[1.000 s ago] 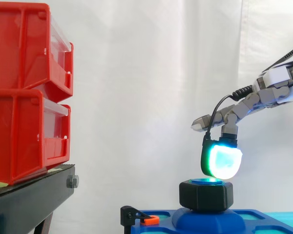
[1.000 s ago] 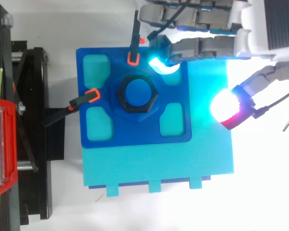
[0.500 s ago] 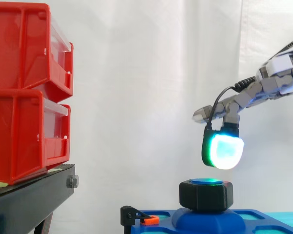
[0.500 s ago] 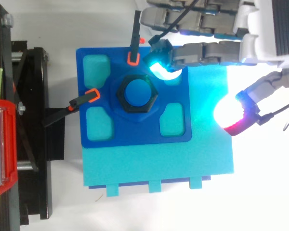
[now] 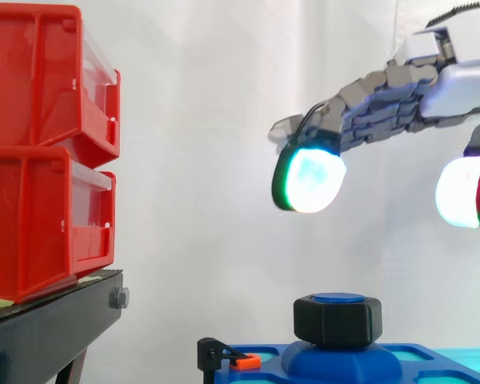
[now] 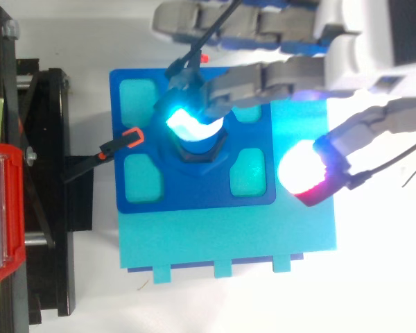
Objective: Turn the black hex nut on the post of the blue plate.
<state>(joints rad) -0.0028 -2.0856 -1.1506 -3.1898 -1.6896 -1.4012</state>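
Above the black hex nut (image 5: pixel 338 322), the hand (image 5: pixel 456 80) has risen, fingers (image 5: pixel 376 104) apparently relaxed.

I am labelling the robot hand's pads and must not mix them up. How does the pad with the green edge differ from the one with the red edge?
The green-edged pad glows cyan; the red-edged pad glows white. Seen from above, the green-edged pad lies over the black hex nut, the red-edged pad beyond the blue plate, over the cyan base. Both hang clear above the nut.
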